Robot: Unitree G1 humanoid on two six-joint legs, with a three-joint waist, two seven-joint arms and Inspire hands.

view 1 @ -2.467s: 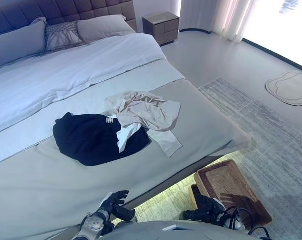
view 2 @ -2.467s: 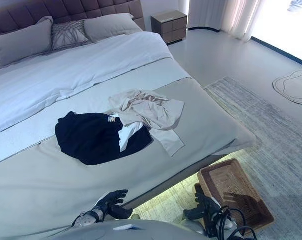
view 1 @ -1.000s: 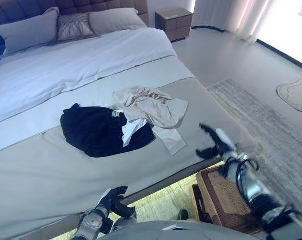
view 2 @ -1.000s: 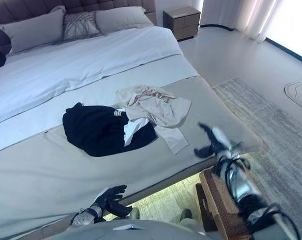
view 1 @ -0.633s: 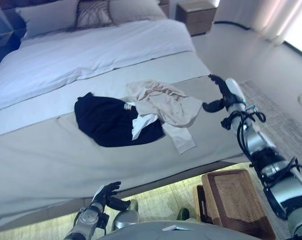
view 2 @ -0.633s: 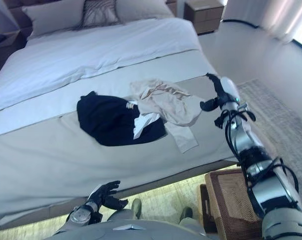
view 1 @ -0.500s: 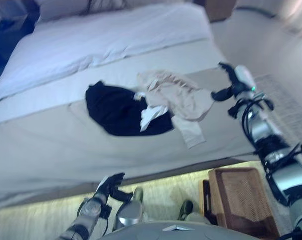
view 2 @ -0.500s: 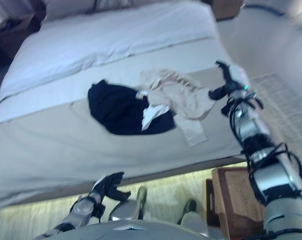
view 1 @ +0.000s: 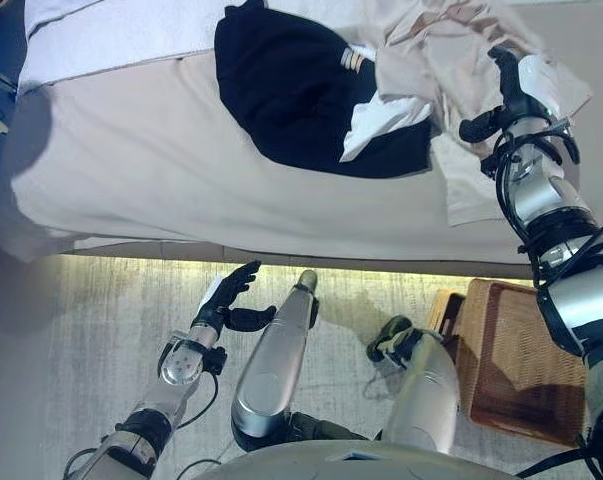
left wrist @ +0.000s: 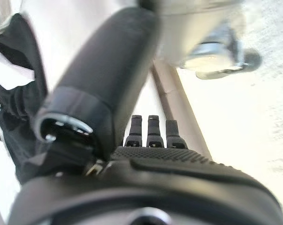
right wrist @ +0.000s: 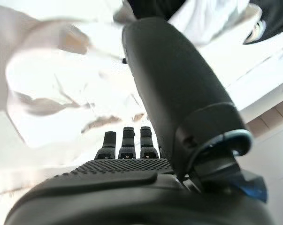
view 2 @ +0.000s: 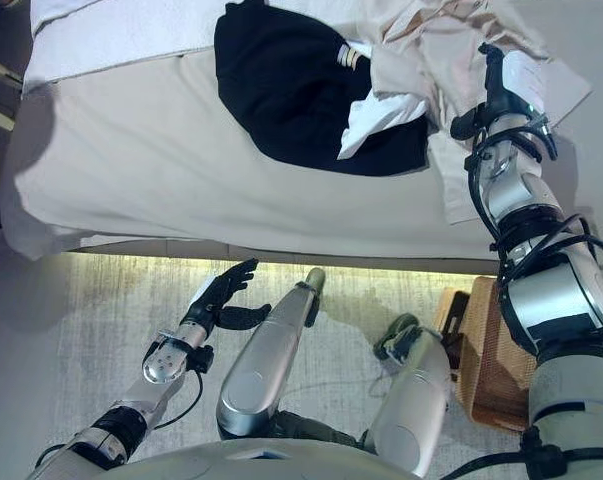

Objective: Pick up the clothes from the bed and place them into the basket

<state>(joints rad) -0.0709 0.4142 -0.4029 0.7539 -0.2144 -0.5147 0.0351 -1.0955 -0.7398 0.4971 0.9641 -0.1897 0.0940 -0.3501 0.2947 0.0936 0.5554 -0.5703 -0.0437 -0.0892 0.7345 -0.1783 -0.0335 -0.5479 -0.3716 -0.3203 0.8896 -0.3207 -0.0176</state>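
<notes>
A black garment [view 1: 291, 85] with a white piece [view 1: 381, 118] lies on the bed [view 1: 171, 170], and a beige garment [view 1: 426, 45] lies against its right side. My right hand [view 1: 503, 92] is open, stretched over the beige garment's right part, which shows past its straight fingers [right wrist: 128, 140] in the right wrist view [right wrist: 47, 70]. My left hand [view 1: 229, 300] is open and empty, low in front of the bed's edge above the rug. A brown wicker basket [view 1: 521, 365] stands on the floor at the right, below the bed.
The bed's front edge [view 1: 281, 250] runs across the view with a lit gap beneath it. A grey rug [view 1: 71, 350] covers the floor in front. The basket sits close to the bed's right corner.
The camera has tilted down towards the bed's edge and the floor. My right hand has reached from beside the beige garment to over it. The left hand stays low.
</notes>
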